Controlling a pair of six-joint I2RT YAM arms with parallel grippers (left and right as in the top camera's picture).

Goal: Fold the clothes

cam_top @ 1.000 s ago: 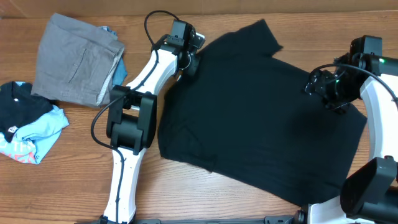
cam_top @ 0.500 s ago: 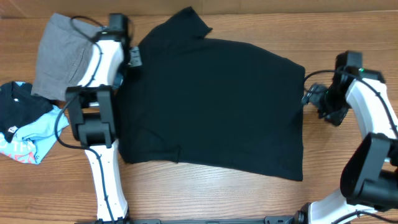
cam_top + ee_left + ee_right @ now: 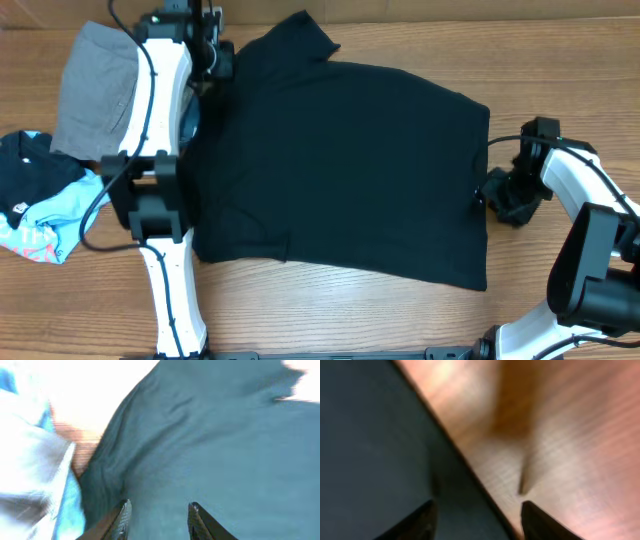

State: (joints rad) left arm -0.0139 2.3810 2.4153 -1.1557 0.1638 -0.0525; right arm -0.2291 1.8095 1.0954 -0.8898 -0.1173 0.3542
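A wooden counter (image 3: pixel 400 320) is seen from above, with a black T-shirt (image 3: pixel 340 170) spread flat across its centre, not yet folded, one sleeve pointing to 12 o'clock. The left hand (image 3: pixel 215 60) is held over the shirt's 11 o'clock corner; in the wrist view its fingers are parted above dark fabric and nothing is gripped. The right hand (image 3: pixel 500 200) is set at the shirt's 3 o'clock edge, its fingers parted astride the hem, one above cloth and one above bare wood, with nothing held.

Folded grey trousers (image 3: pixel 95 100) lie at 10 o'clock on the counter, just beside the left hand, and a black-and-light-blue printed bundle (image 3: pixel 40 210) sits at 9 o'clock. Light cloth shows at the left of the left wrist view, close to the shirt's edge.

A grab at that corner could take in the neighbouring cloth, so near are the two. At 3 o'clock, the hem could be missed or only one layer pinched. The left arm, stretched along the shirt's 9 o'clock edge, may hinder a fold from that side.
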